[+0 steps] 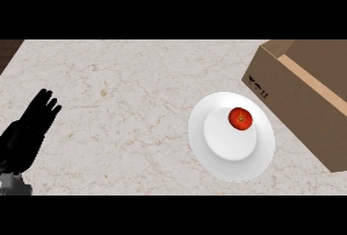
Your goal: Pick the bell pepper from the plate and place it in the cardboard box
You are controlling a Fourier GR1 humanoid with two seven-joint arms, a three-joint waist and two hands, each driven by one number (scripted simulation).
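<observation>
A: One hand only in view, left hand [30, 126], lower left of frame. Fingers straight and relaxed, pointing up, holding nothing. Looks like it's resting near the edge, well apart from everything else.

B: Right hand?

A: Not showing anywhere, so can't tell its fingers.

B: Ok, the pepper?

A: Bell pepper [240, 118], red, sits on the plate [234, 167], toward the upper-right part of the inner well. Plate's white, right of centre frame, flat on the counter [129, 92].

B: And the box?

A: Cardboard box [291, 101], upper right to right edge, open side up, its near wall just beside the plate's rim. Can't tell if they touch. Inside is cut off by the frame, nothing seen in it.

B: So task-wise?

A: Pepper isn't in the box as things lie; it's on the plate. My guess: box is parked next to the plate to keep the carry short, and the pepper sits on the box side, nearer the robot's right than the left hand.
</observation>
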